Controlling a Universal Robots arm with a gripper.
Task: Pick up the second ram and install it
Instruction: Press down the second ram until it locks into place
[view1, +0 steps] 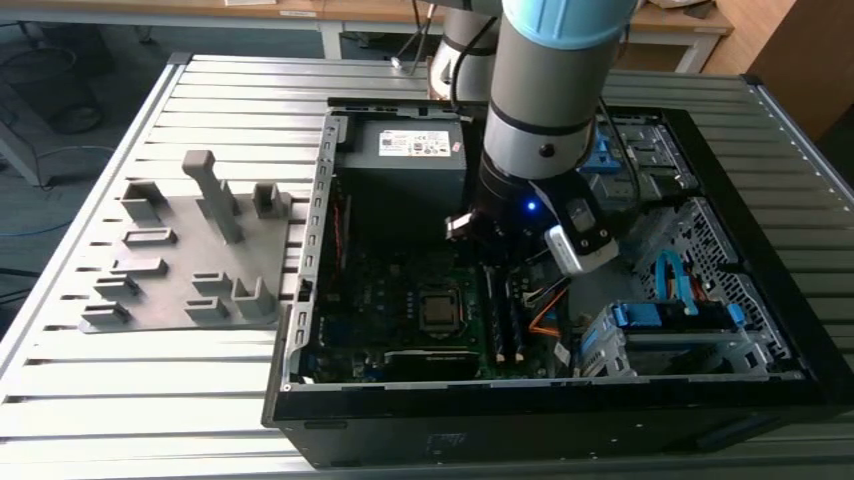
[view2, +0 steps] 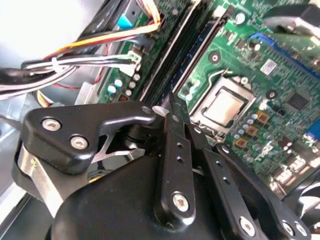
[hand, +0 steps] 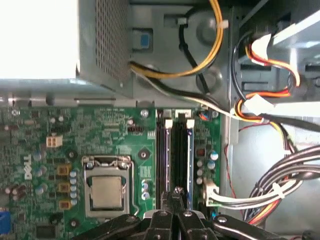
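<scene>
My hand is over the memory slots

My gripper (hand: 176, 192) is pinched shut with nothing in it. The second ram (hand: 176, 155) sits in its slot, at three o'clock from the silver chip (hand: 106, 192).

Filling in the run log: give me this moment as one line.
stage: at memory slots | end effector: shut, tips over slots | motherboard: in open case | fixture: beside case

The exterior view looks down from above and in front onto the open computer case (view1: 561, 400) on the slatted tabletop (view1: 160, 400); both wrist views sit close above the motherboard (hand: 125, 145) (one straight down, one tilted), sharing its processor socket (view2: 222, 107).
</scene>
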